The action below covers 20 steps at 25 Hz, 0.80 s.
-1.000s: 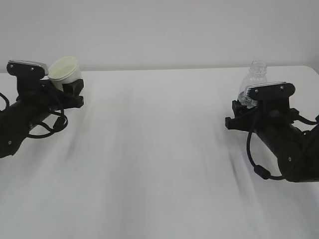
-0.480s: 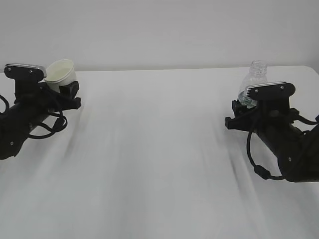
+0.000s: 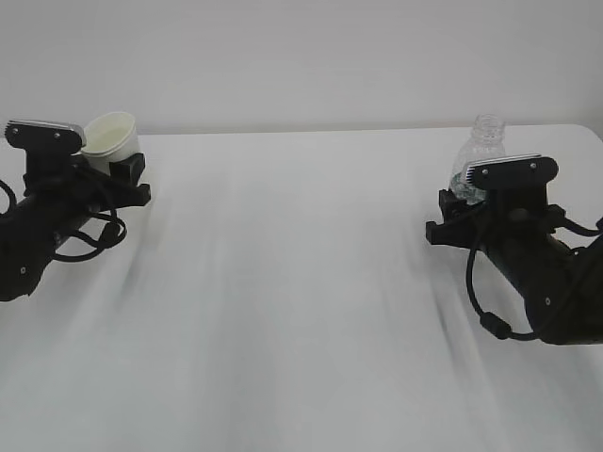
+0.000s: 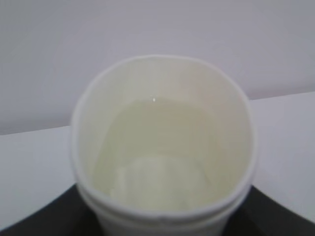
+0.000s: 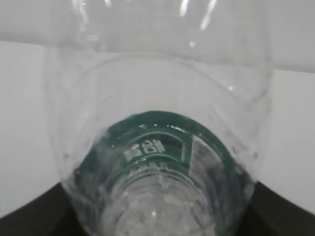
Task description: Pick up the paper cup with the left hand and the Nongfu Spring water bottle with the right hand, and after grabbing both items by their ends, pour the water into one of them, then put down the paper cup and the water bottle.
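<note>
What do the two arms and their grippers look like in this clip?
Both arms are matte black. The left gripper carries a silver-grey plate on top and looping black cables beneath. The right gripper has a matching silver-grey plate and a black cable loop hanging at its side. No markings are legible.

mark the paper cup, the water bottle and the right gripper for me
paper cup [image 3: 111, 138]: exterior view, on its white outer wall below the rim.
water bottle [image 3: 487, 133]: exterior view, on the clear neck above the gripper.
right gripper [image 3: 459, 215]: exterior view, at the black fingers round the bottle's lower body.

Left hand [image 3: 118, 169] and right hand [image 3: 457, 212] rest low, far apart, fingers clamped.
</note>
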Available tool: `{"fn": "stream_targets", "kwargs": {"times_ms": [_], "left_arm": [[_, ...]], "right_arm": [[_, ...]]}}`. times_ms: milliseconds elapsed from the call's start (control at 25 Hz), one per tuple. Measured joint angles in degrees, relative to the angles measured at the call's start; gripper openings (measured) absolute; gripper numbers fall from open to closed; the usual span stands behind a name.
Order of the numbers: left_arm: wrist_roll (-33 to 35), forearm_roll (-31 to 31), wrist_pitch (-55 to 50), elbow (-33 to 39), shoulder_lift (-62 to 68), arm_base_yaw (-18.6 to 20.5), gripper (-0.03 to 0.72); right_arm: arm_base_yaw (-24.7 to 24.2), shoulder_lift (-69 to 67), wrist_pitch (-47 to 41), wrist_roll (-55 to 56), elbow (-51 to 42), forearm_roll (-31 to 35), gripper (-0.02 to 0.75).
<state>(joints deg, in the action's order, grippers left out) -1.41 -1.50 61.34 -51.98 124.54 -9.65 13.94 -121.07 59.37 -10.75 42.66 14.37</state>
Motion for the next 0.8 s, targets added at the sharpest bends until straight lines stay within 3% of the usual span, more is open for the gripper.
{"fn": "stream_targets", "kwargs": {"times_ms": [800], "left_arm": [[0.2,0.4,2.5,0.0,5.1,0.0,0.403]], "right_arm": [[0.0,0.0,0.0,0.0,0.0,0.0,0.482]]}}
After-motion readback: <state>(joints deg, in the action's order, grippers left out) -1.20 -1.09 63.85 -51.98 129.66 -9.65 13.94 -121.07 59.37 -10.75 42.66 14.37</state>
